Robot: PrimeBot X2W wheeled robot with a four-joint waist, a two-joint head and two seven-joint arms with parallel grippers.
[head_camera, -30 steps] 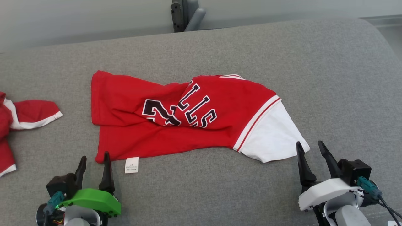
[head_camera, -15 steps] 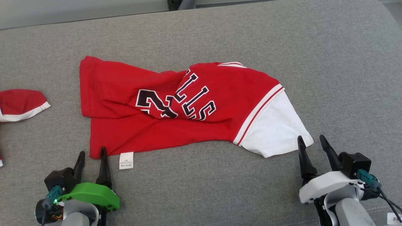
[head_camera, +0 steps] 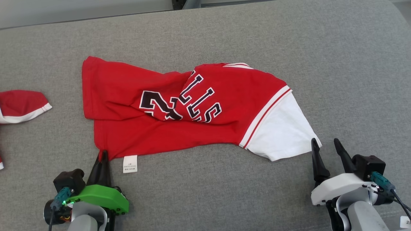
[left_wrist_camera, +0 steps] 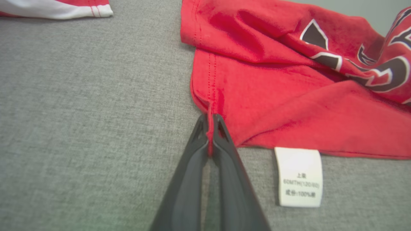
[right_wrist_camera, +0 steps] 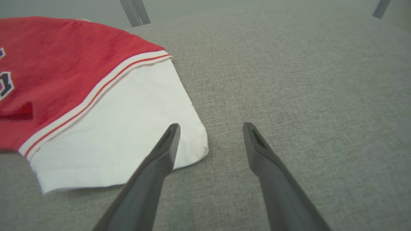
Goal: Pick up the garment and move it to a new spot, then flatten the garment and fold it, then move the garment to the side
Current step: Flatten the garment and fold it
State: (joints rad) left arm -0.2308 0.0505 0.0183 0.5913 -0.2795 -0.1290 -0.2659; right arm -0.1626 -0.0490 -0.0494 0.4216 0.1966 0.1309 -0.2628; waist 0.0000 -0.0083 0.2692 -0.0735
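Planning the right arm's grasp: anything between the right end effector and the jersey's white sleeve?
Nothing visible. The right end effector is open right by the corner of the white sleeve, with only bare grey cushion there. The left end effector is shut on the jersey at its hem.

Middle of the padded surface (head_camera: 224,35): the garment (head_camera: 128,134), long axis running left to right. Right end of it: the sleeve (head_camera: 282,134), reaching toward the robot. Near hem, toward the left: the care label (head_camera: 130,163), sticking out flat onto the surface. Just left of the label, the left gripper (head_camera: 103,154), fingers pinched together on the garment's near-left corner. At the sleeve's near-right corner, the right gripper (head_camera: 324,140), fingers apart, one over the sleeve's edge, the other over bare surface. Far left, well apart: a second garment (head_camera: 19,106). Behind the surface: a frame post (head_camera: 186,3).
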